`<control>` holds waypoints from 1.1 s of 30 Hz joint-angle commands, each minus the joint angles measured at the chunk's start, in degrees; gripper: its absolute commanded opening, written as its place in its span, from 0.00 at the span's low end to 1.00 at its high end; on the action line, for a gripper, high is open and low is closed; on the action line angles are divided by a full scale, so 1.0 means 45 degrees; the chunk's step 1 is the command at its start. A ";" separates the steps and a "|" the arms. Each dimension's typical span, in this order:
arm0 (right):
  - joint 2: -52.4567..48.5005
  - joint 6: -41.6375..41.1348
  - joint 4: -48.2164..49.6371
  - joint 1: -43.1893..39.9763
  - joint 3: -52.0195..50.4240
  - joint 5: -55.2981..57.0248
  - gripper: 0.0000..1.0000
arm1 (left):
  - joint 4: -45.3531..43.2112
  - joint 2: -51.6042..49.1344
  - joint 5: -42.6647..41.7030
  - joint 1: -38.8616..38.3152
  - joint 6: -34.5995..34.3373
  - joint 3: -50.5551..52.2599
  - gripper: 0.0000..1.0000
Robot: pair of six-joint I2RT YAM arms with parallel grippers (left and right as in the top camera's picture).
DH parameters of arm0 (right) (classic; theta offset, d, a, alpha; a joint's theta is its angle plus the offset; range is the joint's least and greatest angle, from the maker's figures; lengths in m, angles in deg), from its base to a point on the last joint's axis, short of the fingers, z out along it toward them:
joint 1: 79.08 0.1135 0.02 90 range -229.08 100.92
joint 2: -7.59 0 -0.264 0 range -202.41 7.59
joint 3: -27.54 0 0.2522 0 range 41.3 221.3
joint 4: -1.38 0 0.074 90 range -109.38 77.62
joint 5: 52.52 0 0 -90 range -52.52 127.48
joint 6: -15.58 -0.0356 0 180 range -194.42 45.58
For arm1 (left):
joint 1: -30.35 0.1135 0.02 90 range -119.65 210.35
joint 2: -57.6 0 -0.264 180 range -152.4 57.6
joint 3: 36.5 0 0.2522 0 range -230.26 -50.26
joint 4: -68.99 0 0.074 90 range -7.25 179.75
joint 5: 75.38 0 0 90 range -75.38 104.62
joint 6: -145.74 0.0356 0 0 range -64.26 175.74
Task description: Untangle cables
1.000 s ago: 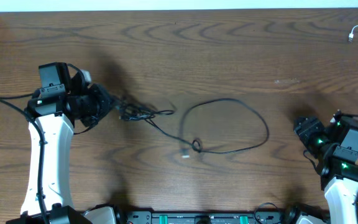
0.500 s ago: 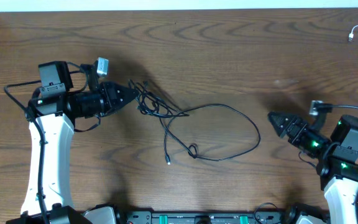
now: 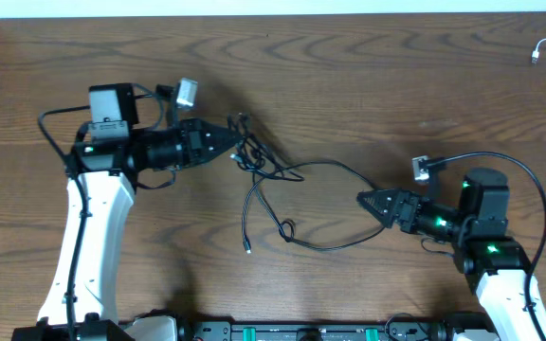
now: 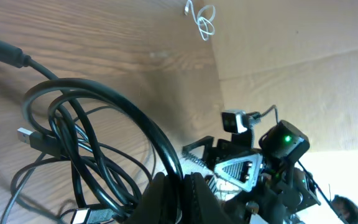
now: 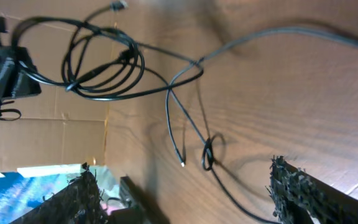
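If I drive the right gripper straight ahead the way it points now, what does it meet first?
Most likely the black cable loop: the right gripper, jaws open, points left with the loop's near bend right at its tips. The knot lies farther on. Its height is unclear, so it might pass over.

Wood-grain table [image 3: 349, 76] — cardboard wall [image 4: 291, 37]

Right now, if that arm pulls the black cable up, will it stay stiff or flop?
Probably floppy: the black cable droops in loose curves from the left gripper to the table. Likely light, being thin. It might snag at the small knot.
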 commanded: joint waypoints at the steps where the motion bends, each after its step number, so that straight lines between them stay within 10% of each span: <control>1: -0.0010 -0.1967 0.0476 0.0826 0.0010 0.0651 0.85 | -0.0568 0.0204 -0.0204 -0.0525 -0.0437 0.0024 0.08; 33: -0.0058 -0.8825 0.3657 0.5367 0.0010 0.4367 0.78 | -0.3045 0.0199 0.0457 -0.3206 -0.1661 0.0024 0.08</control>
